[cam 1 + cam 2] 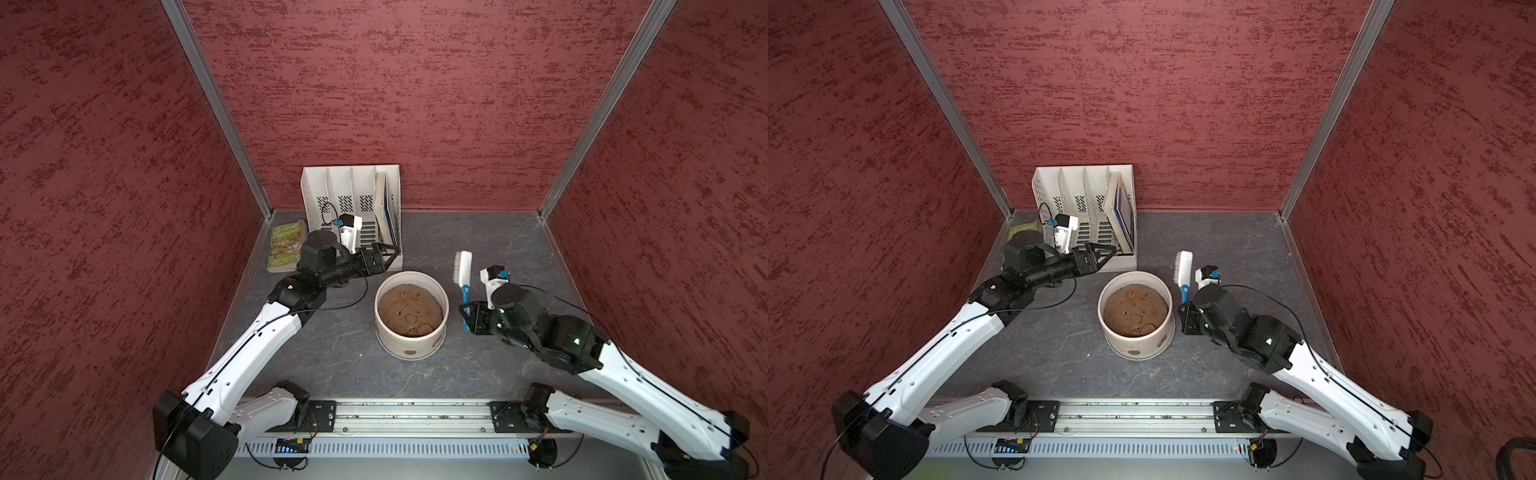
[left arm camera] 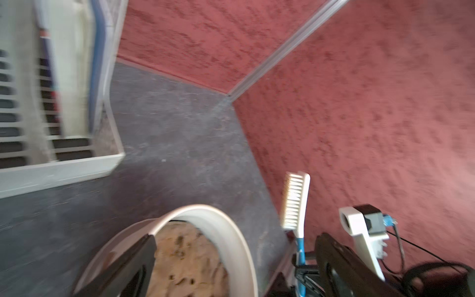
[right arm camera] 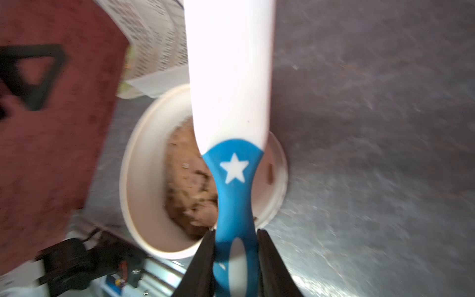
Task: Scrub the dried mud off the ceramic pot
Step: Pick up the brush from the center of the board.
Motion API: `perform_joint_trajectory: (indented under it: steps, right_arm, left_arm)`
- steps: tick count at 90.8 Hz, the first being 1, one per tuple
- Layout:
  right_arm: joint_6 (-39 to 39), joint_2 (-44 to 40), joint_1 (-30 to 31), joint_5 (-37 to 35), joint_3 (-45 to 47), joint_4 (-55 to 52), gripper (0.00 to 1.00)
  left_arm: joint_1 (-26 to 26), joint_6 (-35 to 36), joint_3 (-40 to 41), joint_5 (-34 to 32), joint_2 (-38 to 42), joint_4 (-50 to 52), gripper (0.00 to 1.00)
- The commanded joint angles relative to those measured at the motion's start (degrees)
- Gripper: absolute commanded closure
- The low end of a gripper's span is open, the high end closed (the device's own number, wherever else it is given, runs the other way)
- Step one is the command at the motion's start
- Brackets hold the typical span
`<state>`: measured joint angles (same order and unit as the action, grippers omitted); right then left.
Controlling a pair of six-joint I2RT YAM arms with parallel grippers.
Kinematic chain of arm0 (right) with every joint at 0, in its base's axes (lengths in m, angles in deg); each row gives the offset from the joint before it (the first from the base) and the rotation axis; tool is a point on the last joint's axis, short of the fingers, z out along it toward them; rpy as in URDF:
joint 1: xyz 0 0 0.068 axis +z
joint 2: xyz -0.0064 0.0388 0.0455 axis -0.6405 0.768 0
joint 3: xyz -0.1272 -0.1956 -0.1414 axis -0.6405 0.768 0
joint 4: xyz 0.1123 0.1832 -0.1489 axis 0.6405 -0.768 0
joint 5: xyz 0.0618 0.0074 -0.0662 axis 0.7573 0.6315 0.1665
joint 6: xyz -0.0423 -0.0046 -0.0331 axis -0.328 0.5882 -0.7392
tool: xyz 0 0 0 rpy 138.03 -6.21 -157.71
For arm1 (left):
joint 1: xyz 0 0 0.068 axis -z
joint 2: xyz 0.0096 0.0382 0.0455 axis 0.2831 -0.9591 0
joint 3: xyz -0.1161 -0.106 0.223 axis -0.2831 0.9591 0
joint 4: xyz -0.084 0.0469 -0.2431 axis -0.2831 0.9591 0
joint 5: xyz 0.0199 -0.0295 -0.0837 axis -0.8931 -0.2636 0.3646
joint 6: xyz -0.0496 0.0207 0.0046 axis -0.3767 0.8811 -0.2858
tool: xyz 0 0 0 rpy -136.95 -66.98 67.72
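**Pot.** The pot (image 1: pixel 409 343) stands upright at mid-table (image 1: pixel 498 241), between the two arms. Its wall is cream with faint horizontal ridges. A brown soil (image 1: pixel 409 309) mound fills it to just below the rim. Two small brown mud (image 1: pixel 411 353) patches sit low on the near outer wall, one at the front and one toward the right arm's side.

**Grippers.** The right gripper (image 3: pixel 235 246) is clenched on the blue handle of the brush (image 1: pixel 464 270). The brush is held beside the pot, apart from it, bristles facing the pot. The left gripper (image 1: pixel 392 253) has its jaws spread wide and holds nothing. It hovers just beyond the pot's far rim.

**Surroundings.** An organiser (image 1: pixel 353 199) stands against the back wall, with books in its slot nearest the pot. A green book (image 1: pixel 284 247) lies beside it.
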<state>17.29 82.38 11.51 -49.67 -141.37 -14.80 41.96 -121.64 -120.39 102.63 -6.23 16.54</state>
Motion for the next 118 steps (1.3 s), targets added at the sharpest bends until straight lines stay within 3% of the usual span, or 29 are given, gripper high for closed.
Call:
perform_joint_trajectory:
  steps: [1, 29, 49, 56, 71, 83, 87, 90, 93, 96, 99, 109, 118]
  right_arm:
    - [-7.7, 4.5, 0.0, 13.7, -5.8, 12.7, 1.00]
    - [-7.6, 14.9, -0.1, 35.1, -12.5, 24.5, 1.00]
    - [-4.3, 14.3, -0.2, 38.2, -9.2, 31.4, 1.00]
    - [-3.2, 13.9, -0.3, 39.0, -8.2, 33.6, 1.00]
    - [-2.3, 14.4, -0.4, 38.7, -8.1, 34.4, 1.00]
    - [-2.5, 15.6, -0.3, 36.6, -9.3, 32.4, 1.00]
    - [-3.6, 16.2, 0.2, 33.7, -10.3, 29.8, 0.93]
    - [-5.2, 16.7, 0.9, 29.3, -11.3, 26.7, 0.80]
    - [-7.3, 17.3, 2.3, 25.2, -13.3, 22.1, 0.63]
    - [-9.3, 18.7, 3.7, 19.1, -15.8, 17.8, 0.40]
    - [-10.3, 20.2, 5.4, 11.7, -17.8, 13.4, 0.27]
    - [-12.4, 26.1, 10.0, -3.3, -24.8, 6.2, 0.20]
    - [-12.2, 29.8, 11.7, -8.6, -28.0, 4.1, 0.21]
  left_arm:
    - [-0.1, -6.0, 0.1, 18.1, -1.2, -18.9, 0.00]
    - [0.4, -7.8, 0.9, 24.1, -2.6, -30.8, 0.00]
    - [-0.5, -15.2, 3.9, 23.5, -2.6, -42.1, 0.03]
    - [-0.5, -17.6, 4.1, 23.5, -3.4, -44.4, 0.15]
    - [-0.4, -20.7, 4.2, 22.8, -3.9, -46.1, 0.59]
    - [-0.2, -18.4, 3.7, 20.3, -2.3, -39.4, 0.89]
    - [-0.2, -16.1, 3.5, 17.9, -1.5, -34.4, 0.99]
    - [-0.1, -14.5, 3.5, 15.3, -0.9, -30.4, 1.00]
    - [-0.1, -13.3, 3.5, 12.5, -0.2, -26.8, 1.00]
    - [-0.1, -11.8, 3.5, 9.8, 0.1, -22.8, 1.00]
    - [-0.1, -10.7, 3.1, 6.9, 0.2, -18.4, 1.00]
    - [-0.3, -9.6, 2.2, 1.0, 0.0, -8.4, 1.00]
    - [-0.8, -11.4, 3.8, 1.2, 0.6, -8.4, 1.00]
